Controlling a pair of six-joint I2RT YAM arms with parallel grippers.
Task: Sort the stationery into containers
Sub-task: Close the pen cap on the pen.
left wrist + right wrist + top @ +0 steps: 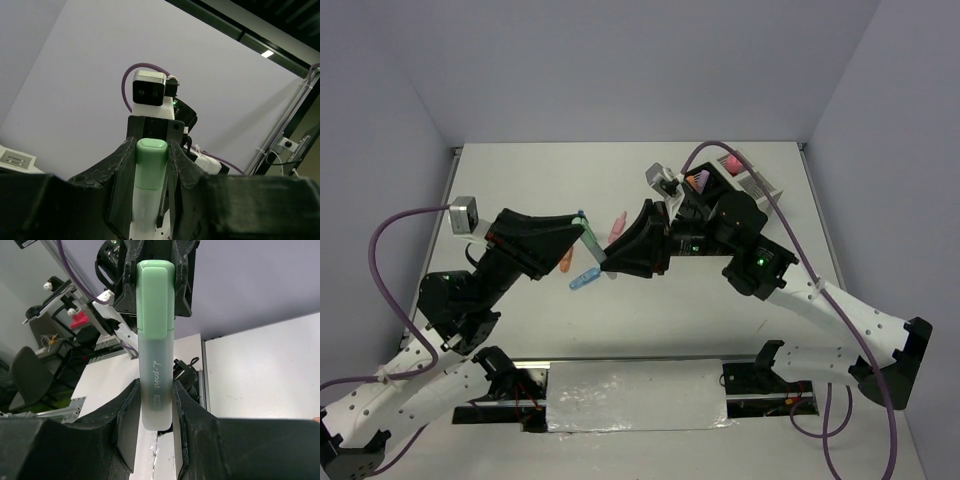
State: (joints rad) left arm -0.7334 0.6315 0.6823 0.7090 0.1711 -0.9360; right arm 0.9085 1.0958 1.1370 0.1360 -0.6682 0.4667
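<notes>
A green highlighter (592, 240) with a pale barrel is held in the air between both arms over the middle of the table. My left gripper (583, 228) is slightly open around its green cap end, which shows between my left fingers (151, 160). My right gripper (607, 257) is shut on the barrel's lower end (156, 370). The black mesh box (712, 203) and the white mesh box (756, 182) stand at the back right, behind my right arm. A pink item (729, 162) lies in the white box.
Loose stationery lies on the table under the grippers: a blue highlighter (583, 279), an orange one (566, 262) and a pink one (618, 224). A purple-and-orange item (699, 181) sits in the black box. Purple cables loop over both arms.
</notes>
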